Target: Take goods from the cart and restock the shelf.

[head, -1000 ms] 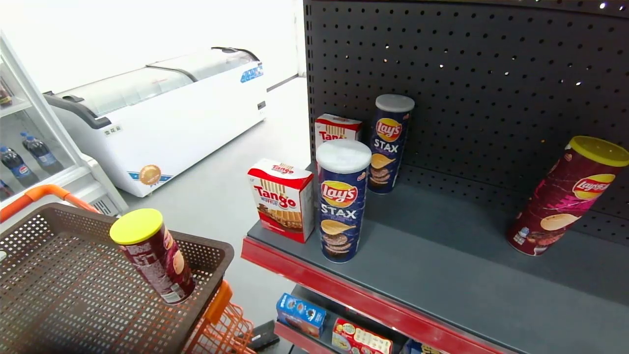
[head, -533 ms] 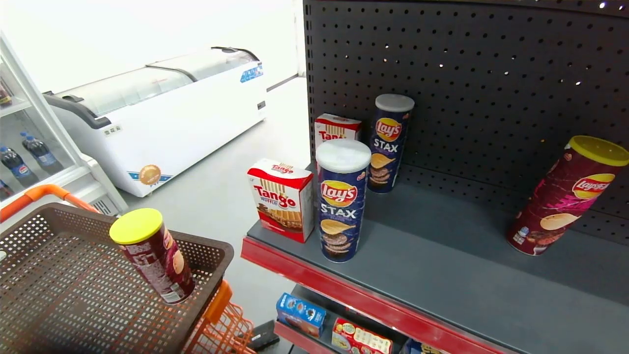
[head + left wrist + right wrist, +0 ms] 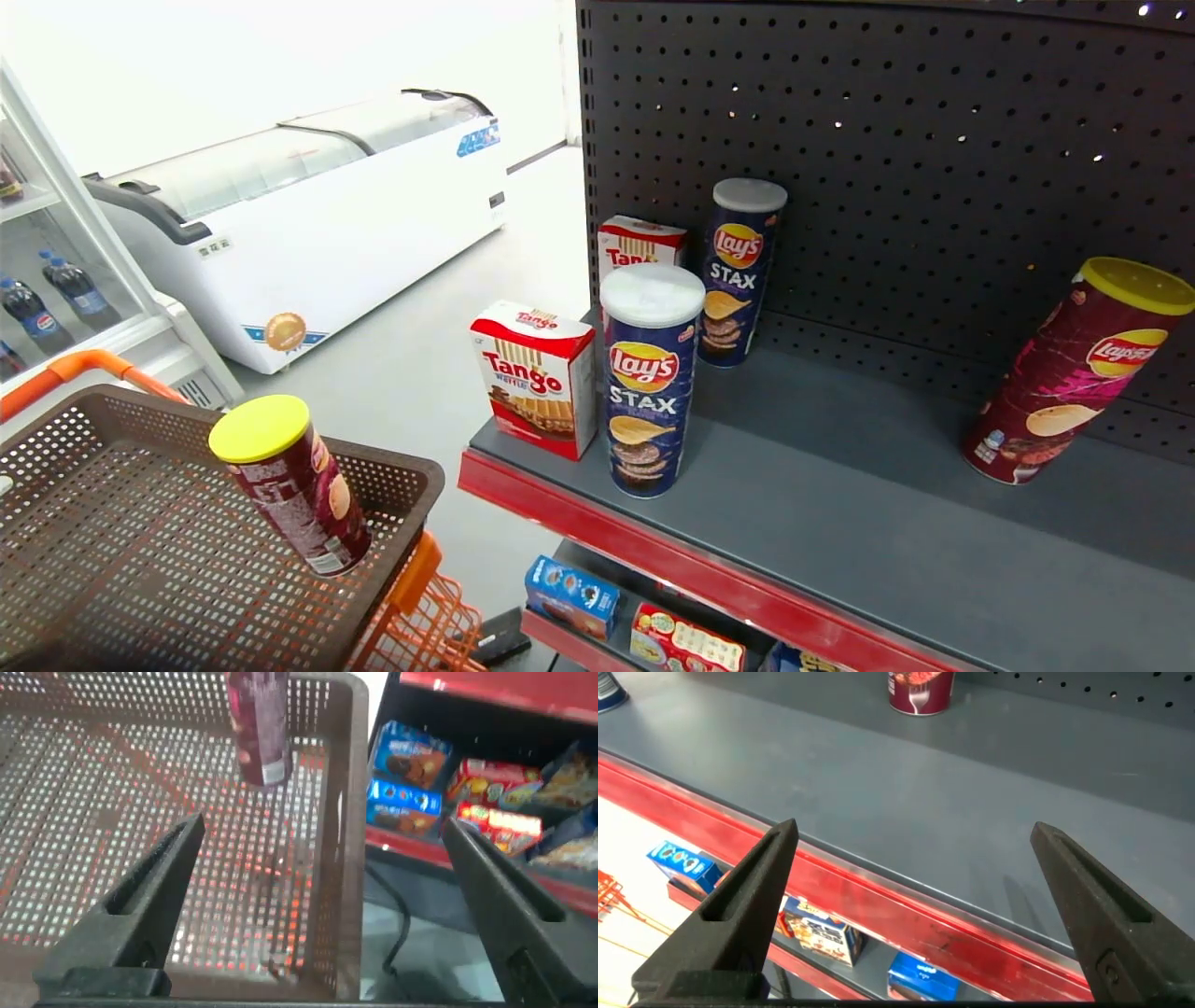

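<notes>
1. We see the cart's brown mesh basket (image 3: 93, 541) just off the left end of the shelf (image 3: 840, 504). It holds one maroon can with a yellow lid (image 3: 294, 490), standing on end in the corner nearest the shelf.
2. On the shelf, at its left end, stand two red-and-white boxes (image 3: 537, 378) picturing wafers, one at the front edge and one at the back.
3. Just beside them on the shelf stand two dark blue cans with white lids (image 3: 649, 383), also one in front of the other, each with a round red-and-yellow logo.
4. Towards the shelf's right end, a second maroon can (image 3: 1074, 373) stands upright in front of the shelf's pegboard back.
5. The tier under the shelf holds blue packs (image 3: 571, 593) and a red one.
6. The left gripper (image 3: 322, 826) hangs with fingers wide apart over the basket's wall nearest the shelf.
7. The right gripper (image 3: 915, 829), fingers likewise spread, hangs over the shelf's red front edge.
</notes>
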`<state>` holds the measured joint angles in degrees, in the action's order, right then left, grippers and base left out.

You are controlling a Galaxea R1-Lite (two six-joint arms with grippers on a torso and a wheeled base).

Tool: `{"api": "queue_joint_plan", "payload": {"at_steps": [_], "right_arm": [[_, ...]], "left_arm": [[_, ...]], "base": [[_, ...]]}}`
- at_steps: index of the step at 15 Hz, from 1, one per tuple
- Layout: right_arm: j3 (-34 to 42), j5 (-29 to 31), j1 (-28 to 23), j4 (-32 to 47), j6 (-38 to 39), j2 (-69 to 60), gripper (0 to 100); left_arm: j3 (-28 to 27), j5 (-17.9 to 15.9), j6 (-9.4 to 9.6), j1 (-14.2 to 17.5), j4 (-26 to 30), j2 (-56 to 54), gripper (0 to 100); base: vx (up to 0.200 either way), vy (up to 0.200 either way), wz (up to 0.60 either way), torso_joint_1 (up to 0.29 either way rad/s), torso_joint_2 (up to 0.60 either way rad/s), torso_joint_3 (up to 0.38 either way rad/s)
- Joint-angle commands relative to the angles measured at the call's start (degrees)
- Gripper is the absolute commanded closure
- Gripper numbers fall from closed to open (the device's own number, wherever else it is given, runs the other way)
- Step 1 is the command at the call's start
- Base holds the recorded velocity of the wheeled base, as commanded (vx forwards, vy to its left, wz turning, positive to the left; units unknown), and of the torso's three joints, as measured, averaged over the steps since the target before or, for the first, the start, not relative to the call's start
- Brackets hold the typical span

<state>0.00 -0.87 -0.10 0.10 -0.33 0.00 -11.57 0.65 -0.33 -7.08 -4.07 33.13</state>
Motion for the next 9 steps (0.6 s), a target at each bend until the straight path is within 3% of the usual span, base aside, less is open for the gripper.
{"api": "queue_joint_plan", "payload": {"at_steps": [1, 4, 7, 8, 9], "right_arm": [[0.00, -0.01, 0.01, -0.01, -0.02, 0.00, 0], [0.00, -0.01, 0.01, -0.01, -0.02, 0.00, 0], [0.00, -0.01, 0.01, -0.01, -0.02, 0.00, 0], [0.00, -0.01, 0.01, -0.01, -0.02, 0.00, 0], [0.00, -0.01, 0.01, -0.01, -0.02, 0.00, 0]], "left_arm": [[0.49, 0.06, -0.20, 0.23, -5.42, 8.44, 0], [0.49, 0.41, -0.11, 0.23, -6.74, 13.10, 0], [0.14, 6.74, 0.42, 0.32, -6.74, 17.75, 0], [-0.47, 8.93, 1.47, 0.32, -6.83, 19.86, 0], [-0.91, 9.29, 1.47, 0.32, -6.83, 21.27, 0]], "base": [[0.000, 0.000, 0.00, 0.000, 0.00, 0.000], [0.000, 0.000, 0.00, 0.000, 0.00, 0.000], [0.000, 0.000, 0.00, 0.000, 0.00, 0.000], [0.000, 0.000, 0.00, 0.000, 0.00, 0.000], [0.000, 0.000, 0.00, 0.000, 0.00, 0.000]]}}
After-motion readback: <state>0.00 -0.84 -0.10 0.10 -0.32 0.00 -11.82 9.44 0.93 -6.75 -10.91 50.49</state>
